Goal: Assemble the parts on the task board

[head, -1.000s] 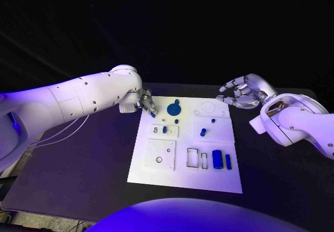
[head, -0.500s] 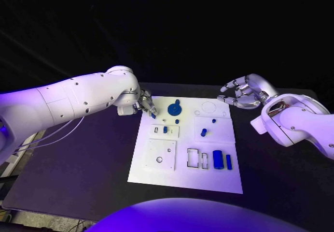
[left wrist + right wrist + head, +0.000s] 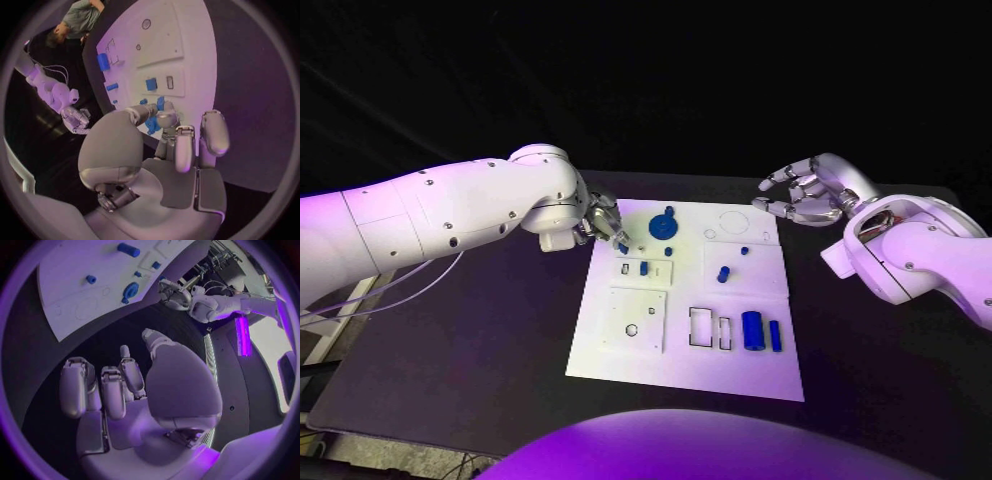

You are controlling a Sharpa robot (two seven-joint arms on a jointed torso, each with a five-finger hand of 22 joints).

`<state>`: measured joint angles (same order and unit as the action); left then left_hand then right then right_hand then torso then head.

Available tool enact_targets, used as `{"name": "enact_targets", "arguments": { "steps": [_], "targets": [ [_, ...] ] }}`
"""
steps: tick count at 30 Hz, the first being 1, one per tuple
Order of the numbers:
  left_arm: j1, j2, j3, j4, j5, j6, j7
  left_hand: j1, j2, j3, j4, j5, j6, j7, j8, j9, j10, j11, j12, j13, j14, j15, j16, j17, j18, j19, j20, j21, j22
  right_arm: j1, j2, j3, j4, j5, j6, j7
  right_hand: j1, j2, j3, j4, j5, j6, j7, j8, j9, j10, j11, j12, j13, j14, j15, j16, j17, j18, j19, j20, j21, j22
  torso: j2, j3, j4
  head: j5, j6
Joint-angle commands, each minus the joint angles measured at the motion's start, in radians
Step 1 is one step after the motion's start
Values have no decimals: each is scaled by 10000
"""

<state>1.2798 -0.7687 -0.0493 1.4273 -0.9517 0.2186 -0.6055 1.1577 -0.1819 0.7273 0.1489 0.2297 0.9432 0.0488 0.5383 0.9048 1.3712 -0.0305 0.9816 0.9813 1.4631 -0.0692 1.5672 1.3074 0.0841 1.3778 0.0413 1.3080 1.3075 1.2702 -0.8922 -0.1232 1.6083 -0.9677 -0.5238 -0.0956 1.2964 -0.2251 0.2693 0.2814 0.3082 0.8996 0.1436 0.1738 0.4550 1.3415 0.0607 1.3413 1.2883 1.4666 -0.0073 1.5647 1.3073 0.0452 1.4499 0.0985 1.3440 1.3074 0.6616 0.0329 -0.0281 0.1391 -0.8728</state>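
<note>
Left hand (image 3: 602,222) at task board (image 3: 684,370) far-left corner, pinching small blue part (image 3: 622,247) just above board; weak pinch risks drop or misseat. Right hand (image 3: 805,195) empty, fingers apart, off far-right corner.

1. We see a black table (image 3: 473,330) that carries everything before the robot.
2. Directly on it lies the white task board (image 3: 733,375), a flat plate near the table's middle, its long sides running from 12 to 6 o'clock.
3. Bare black tabletop borders the board at 3, 6 and 9 o'clock.
</note>
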Motion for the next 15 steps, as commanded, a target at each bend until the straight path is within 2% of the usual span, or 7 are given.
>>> {"name": "enact_targets", "arguments": {
  "steps": [1, 10, 15],
  "targets": [
    [-70, -12, 5, 147, -379, -223, 157, -70, -1, 1173, -1124, 49, 142, -106, 17, 879, 76, 5, 39, -1, 1077, -71, 36, 2634, -166, 86, -3, 61, 1283, -15, 1, 1, 2, -48, 115, 63, -81, 39, 10, 17, 36, -50, -31, 65, 9, -19, 1, -35, 7, 989, -3, -21, 2432, 105, -64, 19, -58, 1557, 1, 4, 3, 14, 2],
    [-332, 22, 0, 363, -1160, -318, 172, -101, -28, 1218, -1169, 157, 173, -115, 55, 908, 119, -4, 86, 37, 1077, -80, 36, 2634, -175, 118, -11, 95, 1310, -29, -3, 1, 5, -50, 123, 65, -81, 39, 10, 17, 36, -50, -31, 65, 9, -19, 1, -35, 7, 989, -3, -21, 2432, 105, -64, 19, -58, 1557, 19, 3, -13, 24, 2],
    [-406, 10, -2, 464, -1337, -294, 136, -123, -47, 1244, -1192, 216, 190, -121, 76, 924, 145, -10, 104, 48, 1077, -86, 36, 2634, -181, 139, -16, 115, 1326, -31, -13, 1, 9, -53, 124, 62, -81, 39, 10, 17, 36, -50, -31, 65, 9, -19, 1, -35, 7, 989, -3, -21, 2432, 105, -64, 19, -58, 1557, 12, 7, -7, 19, 2]
  ]
}}
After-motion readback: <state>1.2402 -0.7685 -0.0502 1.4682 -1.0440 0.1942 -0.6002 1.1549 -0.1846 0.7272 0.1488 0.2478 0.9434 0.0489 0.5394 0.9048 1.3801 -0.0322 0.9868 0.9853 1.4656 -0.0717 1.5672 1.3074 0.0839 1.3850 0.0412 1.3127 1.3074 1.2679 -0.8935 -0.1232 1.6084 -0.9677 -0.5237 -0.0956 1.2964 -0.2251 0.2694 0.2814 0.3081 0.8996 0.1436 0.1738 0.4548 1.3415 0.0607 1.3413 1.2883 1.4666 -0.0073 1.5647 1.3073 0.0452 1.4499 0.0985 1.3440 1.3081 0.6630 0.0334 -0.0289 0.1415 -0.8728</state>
